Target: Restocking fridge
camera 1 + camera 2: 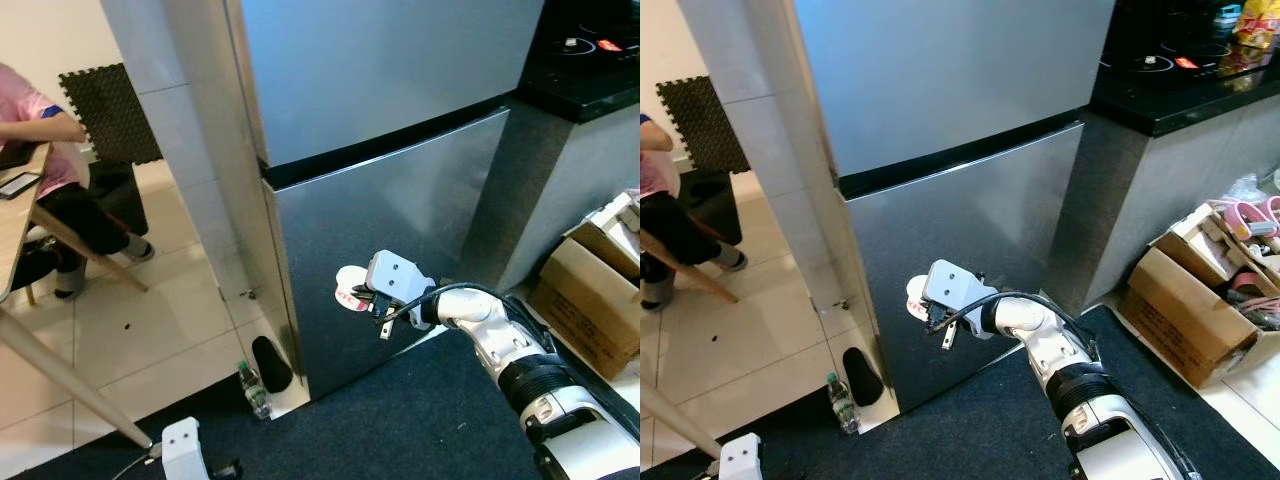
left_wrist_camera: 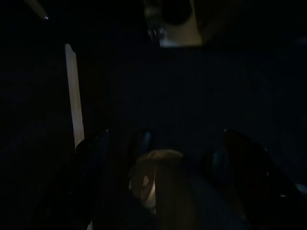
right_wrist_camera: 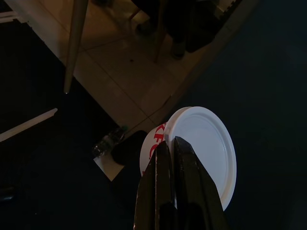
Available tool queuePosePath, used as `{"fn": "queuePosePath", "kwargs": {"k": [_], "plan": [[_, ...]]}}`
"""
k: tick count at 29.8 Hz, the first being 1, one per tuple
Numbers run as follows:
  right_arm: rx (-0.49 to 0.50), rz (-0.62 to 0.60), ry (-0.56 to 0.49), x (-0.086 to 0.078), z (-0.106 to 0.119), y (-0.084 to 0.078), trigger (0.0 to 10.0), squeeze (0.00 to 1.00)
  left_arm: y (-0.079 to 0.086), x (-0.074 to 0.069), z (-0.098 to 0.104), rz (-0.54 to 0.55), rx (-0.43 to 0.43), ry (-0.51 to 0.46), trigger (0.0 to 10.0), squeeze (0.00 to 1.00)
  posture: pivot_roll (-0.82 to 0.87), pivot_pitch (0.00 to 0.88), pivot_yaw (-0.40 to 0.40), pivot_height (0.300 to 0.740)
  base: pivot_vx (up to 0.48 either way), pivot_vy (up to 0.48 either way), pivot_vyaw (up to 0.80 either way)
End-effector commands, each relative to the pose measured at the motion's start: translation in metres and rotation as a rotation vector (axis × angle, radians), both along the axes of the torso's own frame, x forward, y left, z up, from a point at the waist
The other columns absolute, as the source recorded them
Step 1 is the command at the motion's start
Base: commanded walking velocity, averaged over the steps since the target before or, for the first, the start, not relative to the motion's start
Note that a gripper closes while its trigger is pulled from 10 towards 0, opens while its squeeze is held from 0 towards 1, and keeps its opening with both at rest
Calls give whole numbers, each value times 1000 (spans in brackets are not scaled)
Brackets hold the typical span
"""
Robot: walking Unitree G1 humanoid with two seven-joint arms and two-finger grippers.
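Right end effector (image 3: 168, 148) is pressed together, pinching the rim of a white tub (image 3: 199, 151) with red lettering and a white lid. The tub is held low in front of the fridge's closed lower door. A bottle (image 1: 254, 388) stands on the floor at about seven o'clock from the tub. Left end effector (image 2: 163, 158) hangs low over dark carpet; that wrist view is too dark, so I cannot tell its spread. A seated person (image 1: 50, 170) is at the tabletop (image 1: 15, 235), far left.
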State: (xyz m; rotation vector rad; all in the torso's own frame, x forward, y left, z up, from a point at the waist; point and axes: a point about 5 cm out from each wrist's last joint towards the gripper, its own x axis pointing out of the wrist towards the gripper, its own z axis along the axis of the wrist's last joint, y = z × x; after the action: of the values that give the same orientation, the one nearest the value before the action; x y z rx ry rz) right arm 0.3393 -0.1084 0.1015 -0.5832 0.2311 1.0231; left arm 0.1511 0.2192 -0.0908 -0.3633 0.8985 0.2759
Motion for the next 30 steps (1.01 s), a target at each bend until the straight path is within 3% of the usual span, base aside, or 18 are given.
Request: {"fn": "queuePosePath", "kwargs": {"k": [1,3,5,6,8,9,10,11,12,14,17,18,21,24,25,27,28,30], "plan": [[-20,-36,-5,2,-1,-4,10000,0,13,8,6,46,28,-37,10000,0,-34,0,20,740,0,0,0],[-107,-145,-22,11,-3,-23,10000,0,29,40,27,72,45,-165,10000,0,-38,0,18,740,0,0,0],[-140,-187,-31,13,-3,-32,10000,0,34,56,38,64,49,-234,10000,0,-38,0,17,740,0,0,0],[-140,-187,-31,13,-3,-32,10000,0,34,56,38,64,49,-234,10000,0,-38,0,17,740,0,0,0],[-188,-259,-40,16,-3,-46,10000,0,38,93,67,11,50,-388,10000,0,-43,0,21,740,0,0,0],[-188,-259,-40,16,-3,-46,10000,0,38,93,67,11,50,-388,10000,0,-43,0,21,740,0,0,0],[-250,-315,-43,17,-6,-59,10000,0,39,124,95,-50,62,-520,10000,0,-48,0,26,740,0,0,0],[-283,-352,-43,17,-9,-66,10000,0,40,139,111,-76,72,-586,10000,0,-51,0,29,740,0,0,0],[-283,-352,-43,17,-9,-66,10000,0,40,139,111,-76,72,-586,10000,0,-51,0,29,740,0,0,0],[-312,-427,-29,14,-14,-79,10000,0,40,168,150,-165,84,-742,10000,0,-61,0,34,740,0,0,0],[-311,-455,-22,13,-16,-83,10000,0,38,178,165,-236,77,-799,10000,0,-66,10,39,740,0,0,0],[-314,-479,-21,12,-17,-88,10000,0,33,190,185,-362,113,-850,10000,0,-71,46,46,740,0,0,0],[-311,-502,-19,10,-17,-96,10000,0,32,202,210,-496,192,-899,10000,0,-70,87,56,740,0,0,0],[-308,-518,-18,9,-18,-99,10000,0,32,205,218,-536,214,-913,10000,0,-73,92,62,740,0,0,0],[-314,-548,-23,7,-18,-105,10000,0,31,209,229,-599,219,-937,10000,831,-98,112,77,740,0,0,0],[-316,-564,-27,6,-18,-108,10000,0,31,210,233,-622,208,-949,10000,831,-98,112,77,740,0,0,0],[-316,-572,-30,5,-18,-110,10000,0,31,210,235,-636,199,-958,10000,1000,-110,122,85,740,0,0,0],[-299,-605,-40,3,-14,-117,10000,0,28,213,241,-690,191,-961,10000,1000,-127,152,90,740,0,0,0]]}}
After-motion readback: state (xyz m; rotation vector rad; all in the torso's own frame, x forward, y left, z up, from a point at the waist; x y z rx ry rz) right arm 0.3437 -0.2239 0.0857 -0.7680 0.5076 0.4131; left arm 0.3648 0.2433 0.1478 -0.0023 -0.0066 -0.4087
